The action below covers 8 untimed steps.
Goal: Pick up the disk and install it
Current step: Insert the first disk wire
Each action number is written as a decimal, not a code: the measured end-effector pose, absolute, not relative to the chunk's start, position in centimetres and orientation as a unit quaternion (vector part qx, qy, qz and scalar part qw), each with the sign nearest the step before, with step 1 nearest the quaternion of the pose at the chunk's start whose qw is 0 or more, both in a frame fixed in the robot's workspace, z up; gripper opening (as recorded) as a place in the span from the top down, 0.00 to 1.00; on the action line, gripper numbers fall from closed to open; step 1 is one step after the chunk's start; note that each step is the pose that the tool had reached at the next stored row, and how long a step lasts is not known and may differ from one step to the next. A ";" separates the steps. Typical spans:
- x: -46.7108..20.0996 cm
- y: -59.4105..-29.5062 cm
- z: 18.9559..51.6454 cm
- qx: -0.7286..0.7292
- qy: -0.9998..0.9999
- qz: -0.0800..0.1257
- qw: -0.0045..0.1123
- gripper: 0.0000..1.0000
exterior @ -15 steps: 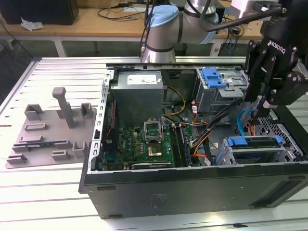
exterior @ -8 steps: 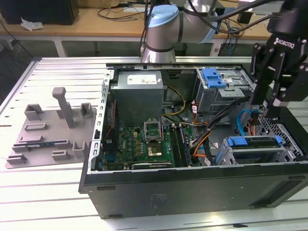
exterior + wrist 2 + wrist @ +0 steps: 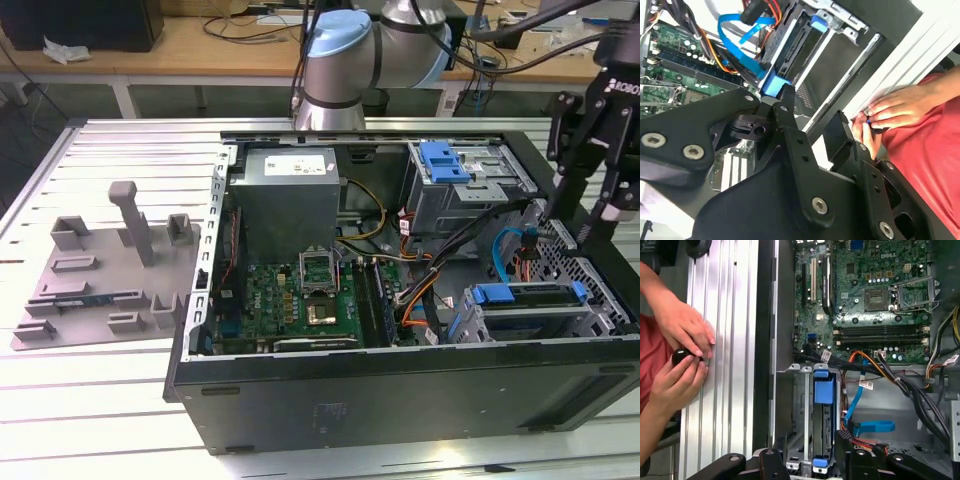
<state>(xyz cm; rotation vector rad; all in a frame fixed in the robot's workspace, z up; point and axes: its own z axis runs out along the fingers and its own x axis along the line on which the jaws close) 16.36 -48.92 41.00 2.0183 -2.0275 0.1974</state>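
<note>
The disk (image 3: 527,312) lies in the lower bay at the open computer case's corner on the exterior view's right, its blue carrier frame (image 3: 525,293) facing up. The carrier frame is also seen in the first wrist view (image 3: 823,389) and the second wrist view (image 3: 774,85). My gripper (image 3: 574,218) hangs above the case's edge, just over that bay. Its black fingers stand apart with nothing between them, in both wrist views (image 3: 812,111) (image 3: 812,464).
The case (image 3: 400,385) holds a green motherboard (image 3: 300,300), a grey power-supply box (image 3: 290,195), an upper drive cage with a blue latch (image 3: 448,162) and loose cables (image 3: 510,250). A grey fixture plate (image 3: 100,270) lies left. A person's hands (image 3: 682,357) hold a black knob beside the case.
</note>
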 end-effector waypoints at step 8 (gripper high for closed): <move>17.0 -46.0 41.0 0.696 -0.699 0.074 0.147 0.50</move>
